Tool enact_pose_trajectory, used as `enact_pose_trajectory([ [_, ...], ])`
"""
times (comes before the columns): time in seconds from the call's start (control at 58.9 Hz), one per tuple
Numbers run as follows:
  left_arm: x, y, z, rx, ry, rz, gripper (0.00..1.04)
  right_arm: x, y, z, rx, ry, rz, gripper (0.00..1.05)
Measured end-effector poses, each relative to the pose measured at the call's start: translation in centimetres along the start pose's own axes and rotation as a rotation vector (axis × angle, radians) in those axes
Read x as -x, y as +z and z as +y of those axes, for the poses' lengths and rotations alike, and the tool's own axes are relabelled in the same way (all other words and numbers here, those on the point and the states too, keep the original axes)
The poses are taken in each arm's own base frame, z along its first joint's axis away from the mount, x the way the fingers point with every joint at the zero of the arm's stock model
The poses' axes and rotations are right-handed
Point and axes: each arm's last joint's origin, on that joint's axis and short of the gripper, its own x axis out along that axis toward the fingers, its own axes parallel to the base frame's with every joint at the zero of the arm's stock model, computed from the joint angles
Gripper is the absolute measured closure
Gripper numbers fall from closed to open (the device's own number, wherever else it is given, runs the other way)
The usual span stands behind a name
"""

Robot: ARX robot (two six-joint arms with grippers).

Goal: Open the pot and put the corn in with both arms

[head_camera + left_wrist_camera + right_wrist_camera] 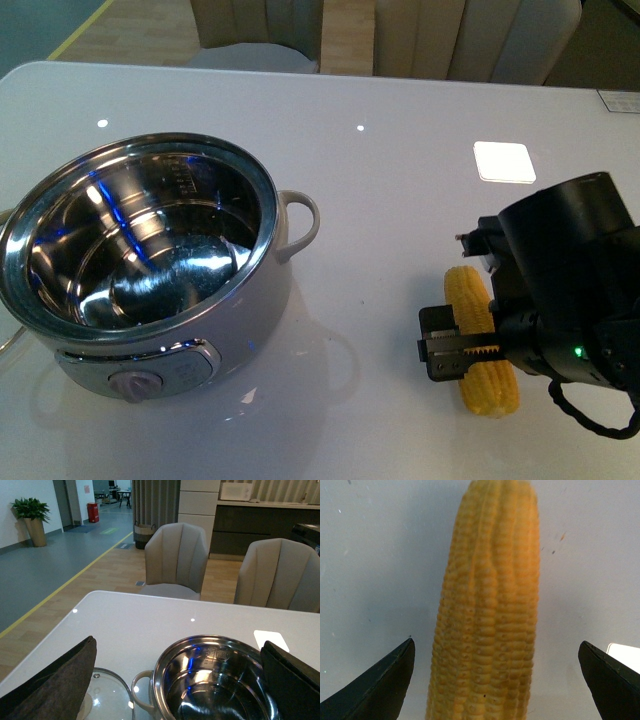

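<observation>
The cream-white pot [250, 310] stands open at the table's left, its steel interior empty. In the left wrist view the pot [161, 672] lies below my open left gripper [178, 645], and the glass lid [107, 695] lies flat on the table beside the pot's loop handle. The left gripper is out of the front view. The yellow corn [490, 385] lies on the table at the right. My right gripper [478, 345] hovers right over it, open. In the right wrist view the corn [487, 605] lies lengthwise between the spread fingers of the right gripper [496, 644], not touched.
The white table [400, 220] reaches to the far edge, where beige chairs [177, 560] stand. A bright square reflection [503, 161] lies behind the corn. The pot's side handle [303, 222] points toward the corn.
</observation>
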Motion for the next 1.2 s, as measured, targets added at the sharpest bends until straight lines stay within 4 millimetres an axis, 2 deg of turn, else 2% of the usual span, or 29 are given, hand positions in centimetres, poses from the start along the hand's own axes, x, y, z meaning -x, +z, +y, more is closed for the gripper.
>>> enact_pose_trajectory([
  [0.119, 0.0, 0.0, 0.0, 0.000, 0.000, 0.000, 0.07, -0.5, -0.6, 0.0, 0.001, 0.005, 0.030, 0.11],
  [0.441, 0.0, 0.0, 0.0, 0.000, 0.000, 0.000, 0.07, -0.6, -0.5, 0.0, 0.000, -0.002, 0.026, 0.58],
  [0.594, 0.0, 0.0, 0.0, 0.000, 0.000, 0.000, 0.07, 0.6, -0.5, -0.2, -0.017, 0.015, 0.023, 0.71],
  [0.746, 0.0, 0.0, 0.0, 0.000, 0.000, 0.000, 0.07, 3.5, 0.7, -0.6, -0.040, 0.056, -0.045, 0.78],
  [0.814, 0.0, 0.0, 0.0, 0.000, 0.000, 0.000, 0.07, 5.5, 1.7, -0.8, -0.069, 0.096, -0.091, 0.81],
  [1.018, 0.0, 0.0, 0.0, 0.000, 0.000, 0.000, 0.07, 10.2, 4.0, -0.5, -0.153, 0.199, -0.188, 0.82],
  [1.12, 0.0, 0.0, 0.0, 0.000, 0.000, 0.000, 0.07, 12.8, 6.6, 0.3, -0.218, 0.272, -0.254, 0.82],
  [1.204, 0.0, 0.0, 0.0, 0.000, 0.000, 0.000, 0.07, 14.0, 8.9, 1.1, -0.266, 0.311, -0.287, 0.82],
])
